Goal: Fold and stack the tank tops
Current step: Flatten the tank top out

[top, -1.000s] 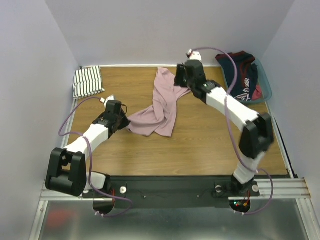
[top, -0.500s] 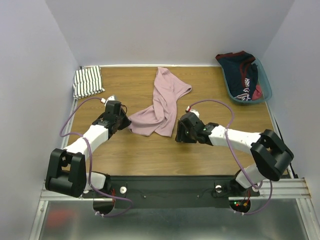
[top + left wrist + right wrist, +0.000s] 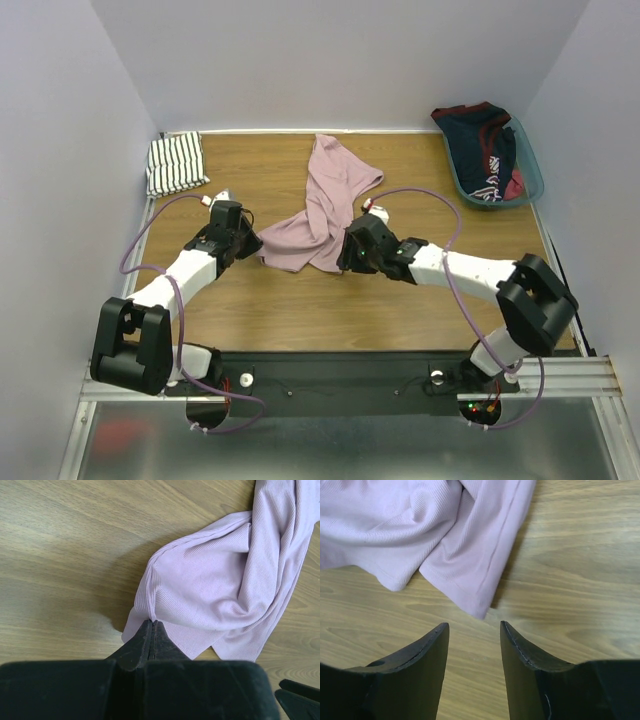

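Observation:
The pink-mauve tank top [image 3: 325,210] lies crumpled in the middle of the wooden table. My left gripper [image 3: 250,243] is shut on its lower left edge, the cloth [image 3: 210,590] pinched at the fingertips [image 3: 145,630]. My right gripper [image 3: 345,262] is open and empty, low over the table just short of the top's lower right corner [image 3: 480,611]; its fingers [image 3: 427,645] do not touch the cloth. The striped tank top [image 3: 177,163] lies folded at the far left corner.
A teal basket [image 3: 535,180] holding dark navy-and-red clothing [image 3: 490,150] stands at the far right corner. Grey walls close in the table on three sides. The arms' bases sit at the near edge.
My right arm let go of the top's upper part, swung from the far side to the near right of the top, then moved left to its corner. The left arm has not moved.

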